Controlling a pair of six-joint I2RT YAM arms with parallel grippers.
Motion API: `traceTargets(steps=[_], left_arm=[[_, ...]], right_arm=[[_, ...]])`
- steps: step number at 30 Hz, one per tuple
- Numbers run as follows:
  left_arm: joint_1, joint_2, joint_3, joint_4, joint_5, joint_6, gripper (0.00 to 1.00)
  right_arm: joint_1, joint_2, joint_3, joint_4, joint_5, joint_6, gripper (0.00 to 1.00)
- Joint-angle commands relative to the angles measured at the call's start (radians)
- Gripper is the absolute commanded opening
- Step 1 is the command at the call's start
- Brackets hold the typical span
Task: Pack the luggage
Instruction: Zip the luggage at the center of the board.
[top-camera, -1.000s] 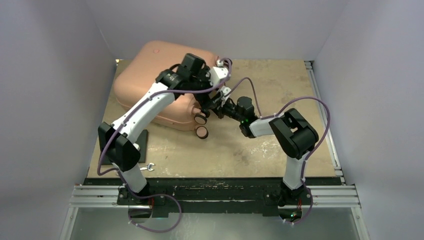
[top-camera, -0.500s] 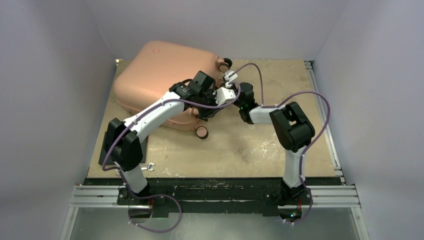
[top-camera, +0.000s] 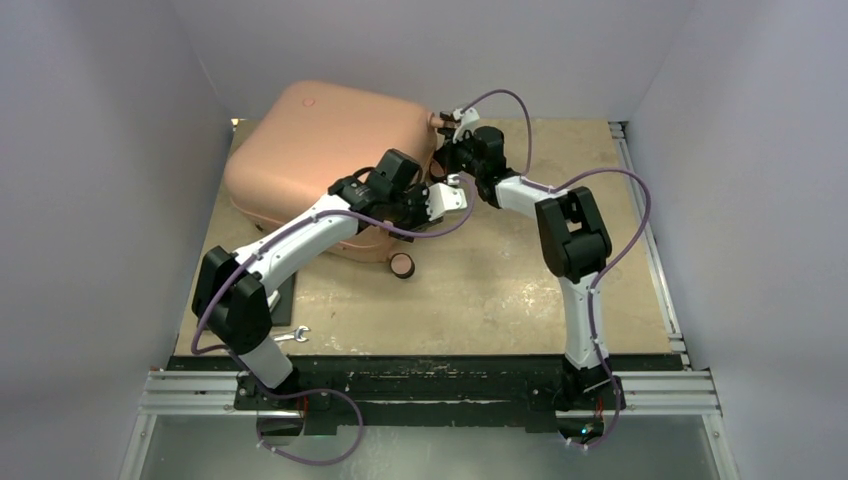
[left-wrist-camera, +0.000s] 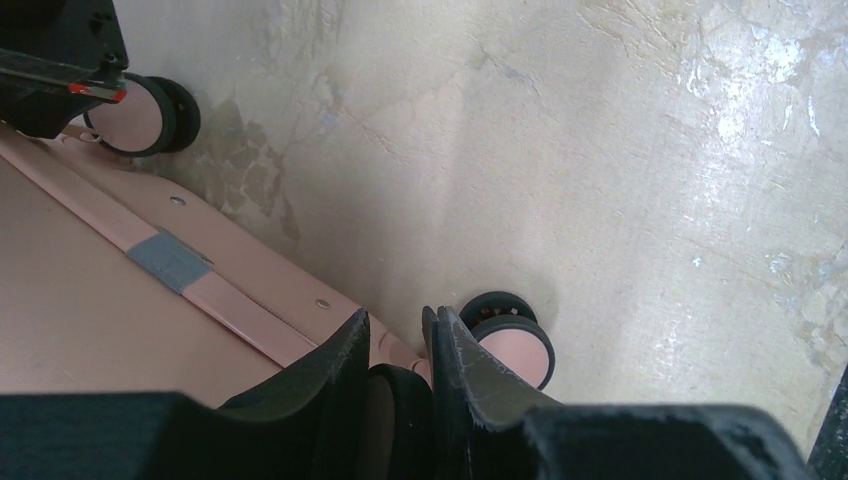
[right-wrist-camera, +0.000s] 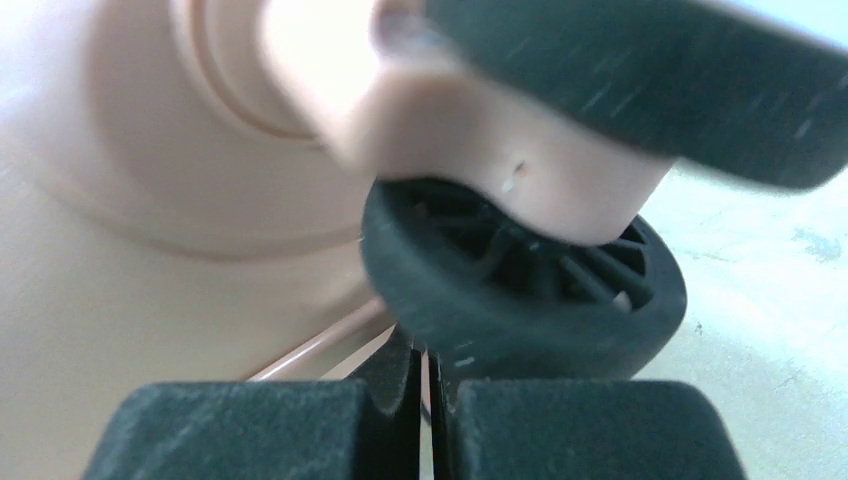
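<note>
Far left on the tan bench (top-camera: 520, 290) lay the closed salmon-pink hard-shell suitcase (top-camera: 310, 150), left hand (left-wrist-camera: 397, 318) pinching its near black wheel (left-wrist-camera: 397, 420), right hand (right-wrist-camera: 422, 365) shut empty beside the far wheel (right-wrist-camera: 520, 285).

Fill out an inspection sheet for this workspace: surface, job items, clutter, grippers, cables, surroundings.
Surface: worn, stained beige tabletop.
Job's things: pink luggage lying flat at the far left, shell closed.
Clutter: small metal tool and a flat black pad, both by the left arm's base.
Grippers: left gripper closed around the luggage's near wheel; right gripper shut, holding nothing, right beside the far wheel.
Cables: purple cables looped along both arms.
Surroundings: plain pale walls; metal rail along the near edge.
</note>
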Motion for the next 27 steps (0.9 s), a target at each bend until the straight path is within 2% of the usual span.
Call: traceTargets(steps=[1,7,10,15,19,27], left_arm=[[0.03,-0.036,-0.095,-0.302,0.009,-0.052,0.0],[0.03,-0.046,-0.122,-0.321,0.038,-0.037,0.0],[0.03,-0.05,-0.118,-0.322,0.029,-0.038,0.0],[0.037,-0.09,-0.106,-0.26,-0.125,-0.088,0.0],[0.064,-0.145,-0.073,-0.259,-0.136,-0.1,0.0],[0.067,-0.21,-0.111,-0.314,-0.073,-0.068,0.0]], right_arm=[[-0.077,0.067,0.164,-0.125,0.176,-0.009,0.0],[-0.078,0.072,0.184,-0.146,0.196,-0.036,0.0],[-0.079,0.077,0.206,-0.171,0.253,-0.049,0.0],[-0.088,0.055,0.214,-0.158,0.428,-0.113,0.0],[-0.109,-0.004,0.131,-0.093,0.464,-0.092,0.0],[-0.131,-0.133,-0.107,0.018,0.399,-0.071,0.0]])
